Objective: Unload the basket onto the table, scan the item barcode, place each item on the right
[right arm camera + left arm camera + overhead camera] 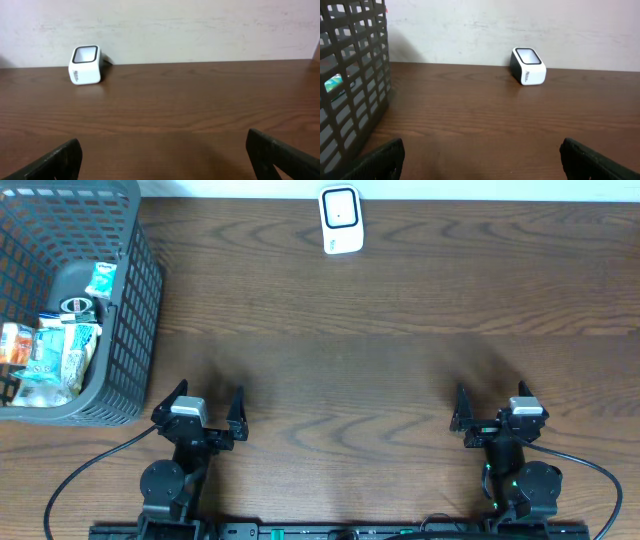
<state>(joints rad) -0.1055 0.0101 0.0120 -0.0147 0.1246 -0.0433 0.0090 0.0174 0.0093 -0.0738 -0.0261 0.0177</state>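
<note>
Scanner (340,220) is white with a black-framed window; left pincer (209,390) and right pincer (491,390) stand spread, empty.

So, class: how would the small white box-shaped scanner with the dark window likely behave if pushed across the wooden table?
The small white box-shaped scanner looks like hard plastic, so probably rigid and fairly light. Squat with a flat base, it should slide rather than roll on the smooth brown wooden table. A high push might tip it.
</note>
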